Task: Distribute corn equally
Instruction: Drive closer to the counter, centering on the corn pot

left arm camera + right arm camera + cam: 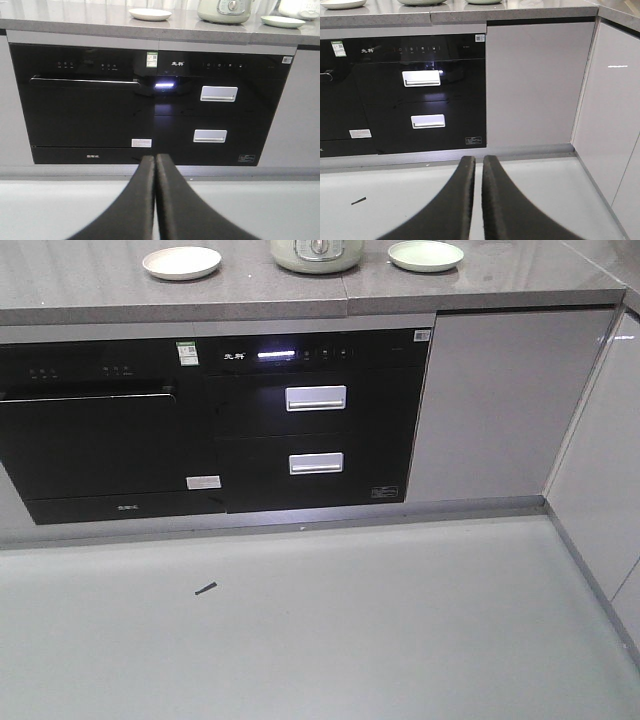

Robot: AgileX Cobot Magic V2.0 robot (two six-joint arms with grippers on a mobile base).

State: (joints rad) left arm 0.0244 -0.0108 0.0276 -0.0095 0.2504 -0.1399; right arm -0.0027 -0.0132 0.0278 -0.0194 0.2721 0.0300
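My left gripper (pixel 154 159): fingers pressed together, holding nothing. My right gripper (pixel 478 159): fingers nearly together with a thin slit between them, holding nothing. Both hang over the grey floor (pixel 350 640), well apart from the black appliance front (pixel 100 450). A side cabinet (pixel 600 460) bounds the floor on my right. On the countertop (pixel 100 290) above stand a white plate (pixel 181 262), a cooker (pixel 316 254) and a pale green plate (pixel 425 255). Corn: not visible in any view, so I cannot tell its place or axis.
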